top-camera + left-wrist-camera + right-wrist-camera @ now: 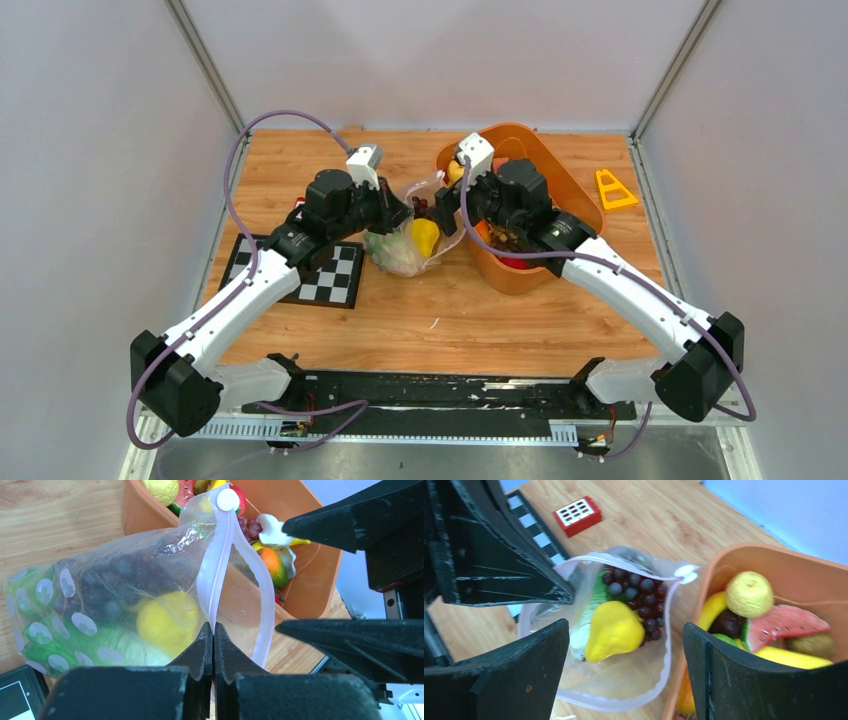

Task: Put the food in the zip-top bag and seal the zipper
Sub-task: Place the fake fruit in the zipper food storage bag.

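Clamped fingertips of the left gripper [213, 640] filled the foreground of the left wrist view, pinched shut on the pinkish zipper [220, 565], whose two strips parted into an open loop ending at a round white tab [227, 500]. All three views showed the grip. Only the right wrist view showed all of the small red block [577, 515] on the wood near the checkerboard's edge, and the right gripper [626, 630] spread wide above the bag's mouth, holding nothing. The zip-top bag [410, 240], clear, crinkled and pale-dotted, lay mid-table between the checkerboard [320, 272] and the orange basket [560, 165], its mouth at the basket's left wall. Inside sat a smooth yellow mango [614, 630], beaded purple grapes [639, 595] and ribbed green cabbage [591, 605]; a knobbly lemon [749, 594] and a watermelon slice [786, 625] lay in the basket. Open wood of the table [450, 320] stretched nearer, and a yellow triangle frame [612, 190] lay right of the basket.
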Robot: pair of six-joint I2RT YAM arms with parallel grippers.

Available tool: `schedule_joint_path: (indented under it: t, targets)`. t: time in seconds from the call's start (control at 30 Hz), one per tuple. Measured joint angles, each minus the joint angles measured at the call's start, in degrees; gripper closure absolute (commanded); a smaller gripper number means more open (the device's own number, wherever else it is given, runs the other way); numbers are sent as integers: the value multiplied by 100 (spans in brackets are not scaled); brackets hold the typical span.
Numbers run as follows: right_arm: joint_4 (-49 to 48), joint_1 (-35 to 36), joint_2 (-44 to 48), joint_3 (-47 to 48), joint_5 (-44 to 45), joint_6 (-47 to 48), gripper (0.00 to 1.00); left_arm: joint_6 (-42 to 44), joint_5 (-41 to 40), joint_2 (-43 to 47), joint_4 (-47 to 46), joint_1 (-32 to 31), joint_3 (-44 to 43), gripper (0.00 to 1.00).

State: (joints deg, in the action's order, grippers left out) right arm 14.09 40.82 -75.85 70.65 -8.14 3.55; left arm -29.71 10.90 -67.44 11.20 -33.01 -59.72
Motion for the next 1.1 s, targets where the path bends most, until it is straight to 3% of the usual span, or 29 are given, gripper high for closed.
schedule_joint_path:
  t: [0.23,0.4,0.47,0.6,0.7,0.9,1.1]
  targets:
    - [-422,-90,549,-675,1762,-210,10,4,-4,0,7,0,0,100]
    - [-304,-903,404,-710,2251,-960,11,4,-4,0,7,0,0,100]
    - [-251,-1388,227,-710,2028,-1384,12,4,-4,0,9,0,0,100]
    - [-234,-2256,-378,-743,1178,-2341,30,7,-4,0,11,0,0,100]
    - [-299,-2732,-922,-804,415,-3008,36,4,-4,0,11,0,0,100]
    - [-584,-2894,-1810,-719,-555,-3829,48,4,-7,2,15,0,0,100]
    - [-1217,-2865,-2601,-503,-1119,-4503,49,4,-44,48,42,0,0,100]
